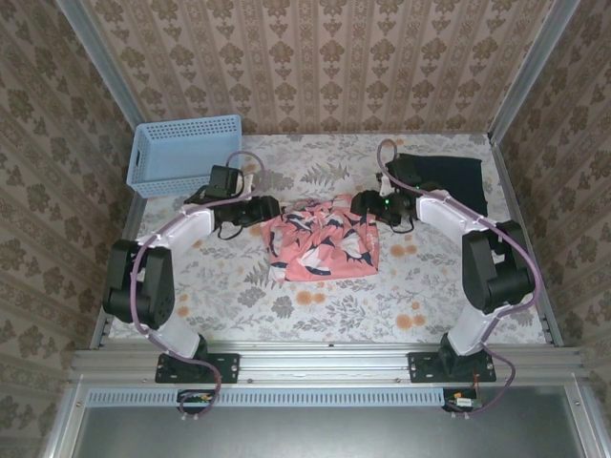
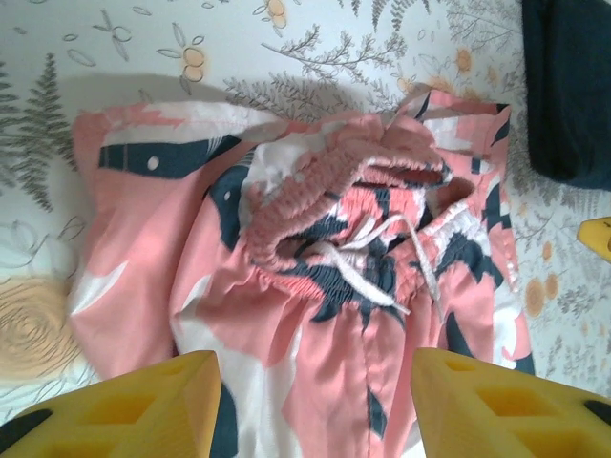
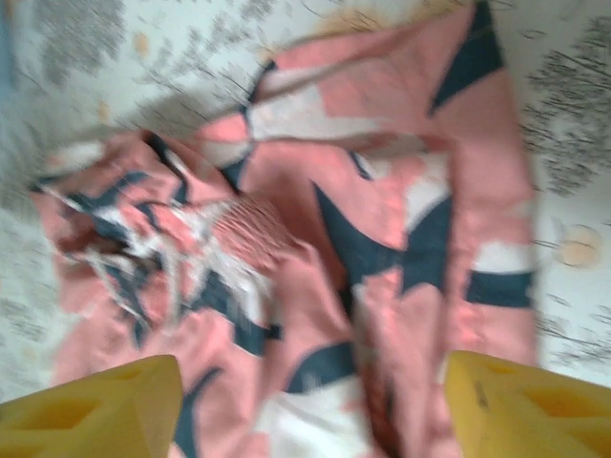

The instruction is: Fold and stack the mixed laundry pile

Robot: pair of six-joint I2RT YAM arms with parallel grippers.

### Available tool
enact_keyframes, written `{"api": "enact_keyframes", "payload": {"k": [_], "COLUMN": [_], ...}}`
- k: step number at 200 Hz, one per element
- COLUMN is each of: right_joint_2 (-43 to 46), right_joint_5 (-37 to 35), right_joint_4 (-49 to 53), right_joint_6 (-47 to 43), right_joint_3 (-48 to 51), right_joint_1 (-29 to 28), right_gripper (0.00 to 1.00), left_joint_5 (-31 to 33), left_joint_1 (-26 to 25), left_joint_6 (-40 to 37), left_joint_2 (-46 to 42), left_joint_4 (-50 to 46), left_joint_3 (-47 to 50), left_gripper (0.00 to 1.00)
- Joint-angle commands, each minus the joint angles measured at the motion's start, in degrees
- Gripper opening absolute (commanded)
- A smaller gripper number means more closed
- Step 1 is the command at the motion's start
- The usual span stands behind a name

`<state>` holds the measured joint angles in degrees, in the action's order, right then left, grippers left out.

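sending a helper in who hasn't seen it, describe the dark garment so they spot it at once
On the floral-print table, look to the far right corner, across from the light blue basket. The navy garment lies there. It is plain and dark, unlike the coral-pink leaf-print garment mid-table.

The coral-pink garment point(image 1: 320, 240), printed with navy and white leaves, lies rumpled and unfolded at the middle of the table point(image 1: 239, 296). Its gathered waistband point(image 2: 315, 196) is bunched up and its white drawstring point(image 2: 365, 281) lies loose. The plain navy garment point(image 1: 449, 181) lies apart, near the far right corner.
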<state>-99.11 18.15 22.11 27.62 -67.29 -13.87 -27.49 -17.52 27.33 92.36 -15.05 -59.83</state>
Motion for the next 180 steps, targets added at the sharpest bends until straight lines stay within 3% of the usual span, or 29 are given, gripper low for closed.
{"api": "enact_keyframes", "payload": {"k": [1,108,127,153,171,180], "right_joint_2": [0.29,-7.95,-8.15,-8.55,-9.21,-9.35], "right_joint_5": [-7.01,-2.45,-1.14,0.48,1.05,1.21], "right_joint_4": [7.58,1.0,-0.33,-1.9,-2.6,-2.92], "right_joint_6": [-5.59,-3.75,-2.52,-1.3,-0.82,-0.64], "right_joint_3": [3.42,2.27,1.81,1.63,1.63,1.71], "right_joint_1": [0.29,-2.6,-3.67,-4.29,-4.39,-4.39], "right_gripper": [0.77,0.79,0.7,0.47,0.37,0.33], "left_joint_5": [2.55,2.37,1.83,1.76,1.19,0.67], "left_joint_1": [0.31,-4.48,-5.01,-5.15,-5.11,-5.32], "left_joint_6": [-2.31,2.05,2.79,3.68,4.17,4.44], "left_joint_2": [0.02,6.84,7.95,8.83,9.46,9.67], "left_joint_4": [-5.0,7.75,9.25,11.23,12.26,12.94], "left_joint_3": [4.78,9.85,9.74,10.0,9.91,9.82], "left_gripper": [0.56,0.61,0.61,0.6,0.53,0.44]}}
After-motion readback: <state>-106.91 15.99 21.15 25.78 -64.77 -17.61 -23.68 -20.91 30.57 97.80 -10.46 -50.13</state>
